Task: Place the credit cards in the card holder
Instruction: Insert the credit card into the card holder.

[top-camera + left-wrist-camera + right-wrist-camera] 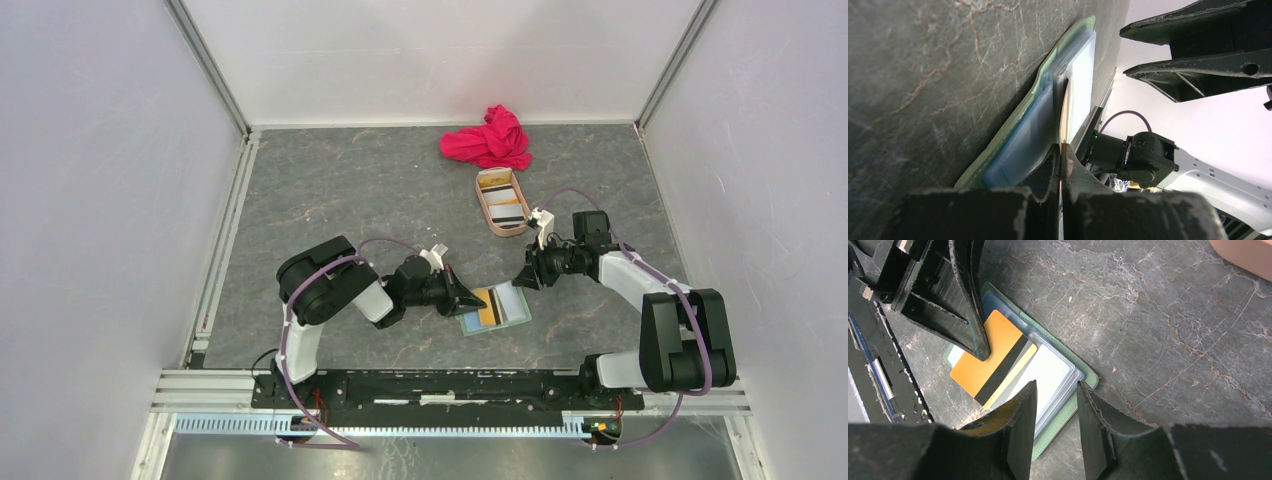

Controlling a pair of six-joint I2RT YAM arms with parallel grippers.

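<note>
The grey bench (350,200) carries the open card holder (512,306). The left tool (476,299), at the card holder's left, is pressed together on the orange card (487,310), which lies on it. The right tool (521,283) hangs just right of the card holder, spread and empty. A pinkish tray (487,212) beyond the card holder contains other cards (507,209).

In the top view, the card holder (512,303) lies open at lower centre with one card (487,308) on it. Above it sits the tray (482,205), holding other cards (507,212), and the cloth (488,140) lies higher still.
</note>
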